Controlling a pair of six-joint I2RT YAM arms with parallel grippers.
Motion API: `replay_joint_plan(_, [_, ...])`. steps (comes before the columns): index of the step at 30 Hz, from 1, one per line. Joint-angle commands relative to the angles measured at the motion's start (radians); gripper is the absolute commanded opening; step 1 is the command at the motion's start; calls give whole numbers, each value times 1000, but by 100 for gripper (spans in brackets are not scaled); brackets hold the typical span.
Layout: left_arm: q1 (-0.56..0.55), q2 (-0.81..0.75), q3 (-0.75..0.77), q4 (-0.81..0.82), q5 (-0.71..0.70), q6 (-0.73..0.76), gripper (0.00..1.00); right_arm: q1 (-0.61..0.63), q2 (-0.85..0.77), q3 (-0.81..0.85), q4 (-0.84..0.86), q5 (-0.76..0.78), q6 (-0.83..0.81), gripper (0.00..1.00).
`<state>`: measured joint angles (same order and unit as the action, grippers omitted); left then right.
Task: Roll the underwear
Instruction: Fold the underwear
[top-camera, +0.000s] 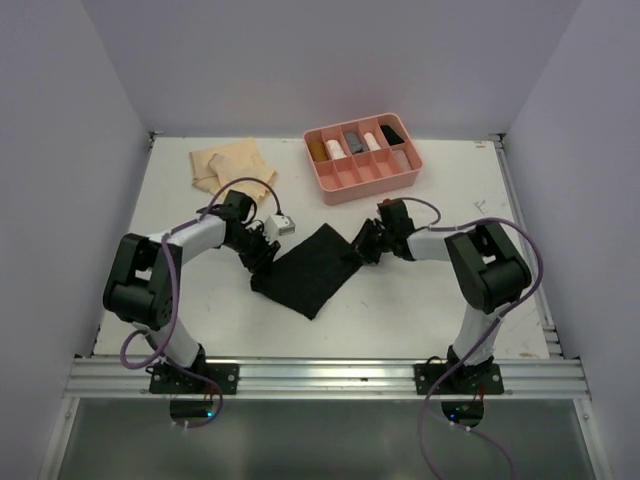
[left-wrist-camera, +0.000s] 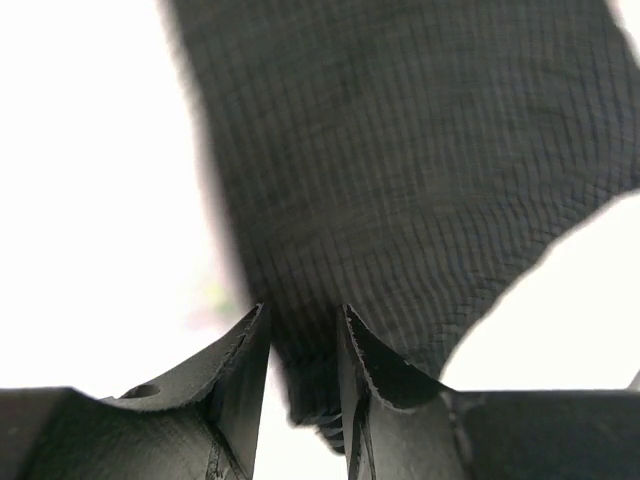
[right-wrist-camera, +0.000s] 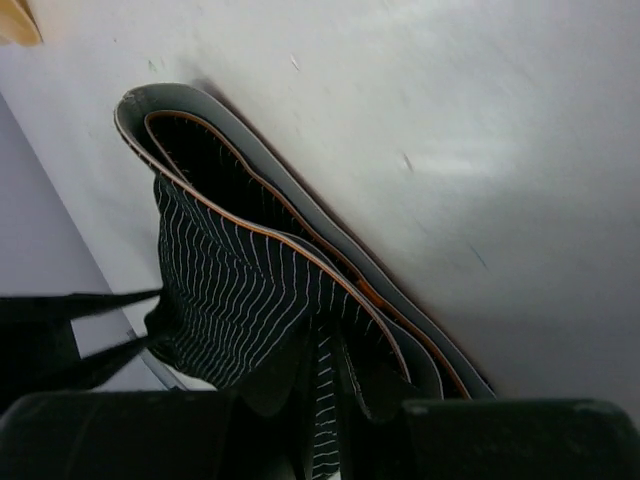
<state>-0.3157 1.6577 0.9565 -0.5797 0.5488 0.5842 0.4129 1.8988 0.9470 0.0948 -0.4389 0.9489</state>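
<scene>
Two garments are out on the table (top-camera: 200, 310); I take them from the left. At the far left the pale tan underwear (top-camera: 232, 165) lies flat and creased, untouched and well apart from the right arm.

Next comes the left gripper (top-camera: 262, 250), low at the left corner of the black underwear (top-camera: 308, 270). Its wrist camera shows the two dark fingers (left-wrist-camera: 245, 385) drawn close with a bunch of the cloth between them, so I read it as pinched on that corner. The fabric there is a fine ribbed knit, matte and thin, with a curved cut edge.

The black piece lies spread as a rough diamond in the middle of the table, between the arms and not yet rolled at all.

On its right corner sits the right gripper (top-camera: 363, 243). Its camera shows the waistband doubled over – a smooth grey elastic with an orange line of piping – and pinstriped cloth running down between the fingers, which I judge clamped on it.

Behind it stands the rigid pink tray (top-camera: 372, 184), some compartments holding small rolls.

I judge this the laying-out step – garment held at both ends before any fold. The next move calls for both arms working together with even tension, since cloth this limp will sag or twist if one side leads.
</scene>
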Motion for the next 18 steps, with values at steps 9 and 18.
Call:
replay_joint_plan(9, [44,316,342,-6,74,-15,36,99,-452,-353,14,128,130,24])
replay_joint_plan(18, [49,188,398,-40,246,-6,41,113,-419,-48,-125,129,-99,36])
